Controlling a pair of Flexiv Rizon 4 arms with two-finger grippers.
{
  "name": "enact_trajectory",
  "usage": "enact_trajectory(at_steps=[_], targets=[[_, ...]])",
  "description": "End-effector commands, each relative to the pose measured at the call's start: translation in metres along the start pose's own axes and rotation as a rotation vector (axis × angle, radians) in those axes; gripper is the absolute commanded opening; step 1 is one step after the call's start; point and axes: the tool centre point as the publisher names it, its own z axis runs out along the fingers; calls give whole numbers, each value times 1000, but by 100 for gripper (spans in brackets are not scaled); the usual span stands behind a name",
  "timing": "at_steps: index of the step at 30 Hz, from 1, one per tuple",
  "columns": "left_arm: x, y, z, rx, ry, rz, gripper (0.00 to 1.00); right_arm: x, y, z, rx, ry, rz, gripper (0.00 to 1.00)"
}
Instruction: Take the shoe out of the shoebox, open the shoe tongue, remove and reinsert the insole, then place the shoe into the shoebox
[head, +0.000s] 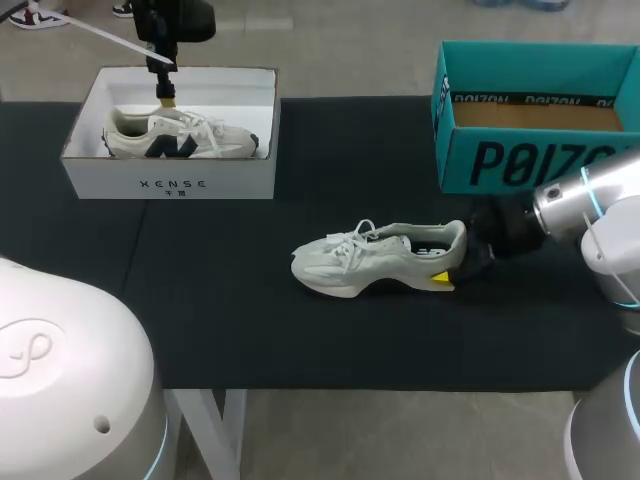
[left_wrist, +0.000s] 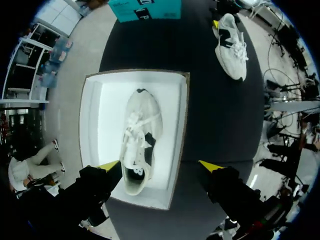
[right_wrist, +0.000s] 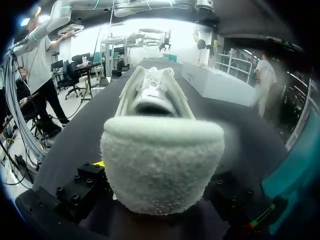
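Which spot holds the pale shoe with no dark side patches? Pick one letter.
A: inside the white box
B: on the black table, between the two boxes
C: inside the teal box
B: the pale shoe stands on the black table, outside both the teal box and the white box.

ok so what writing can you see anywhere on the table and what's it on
White cardboard shoebox, front wall: a row of spaced dark brand letters, not read out; smaller line beneath too small to read.
Teal cardboard shoebox, front wall: large black brand letters, end hidden behind the right arm; inner-rim print too small.
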Motion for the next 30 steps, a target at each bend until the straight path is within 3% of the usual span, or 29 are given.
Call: enact_trajectory(at_steps=[1,11,13,15,18,30], targets=[[4,-3,-2,6,-9,2,100,0,-1,5,2,-1,-1,0],[4,-3,-2,6,-9,2,100,0,-1,5,2,-1,-1,0],[-7,-19,3,-89,33,-329,100,0,-1,5,2,-1,-1,0],[-21,-20,9,-102,80,-744,100,0,-1,5,2,-1,-1,0],[-17,-16,11,55,199,-1261,100,0,-1,5,2,-1,-1,0],[-17,-16,11,55,199,-1261,100,0,-1,5,2,-1,-1,0]])
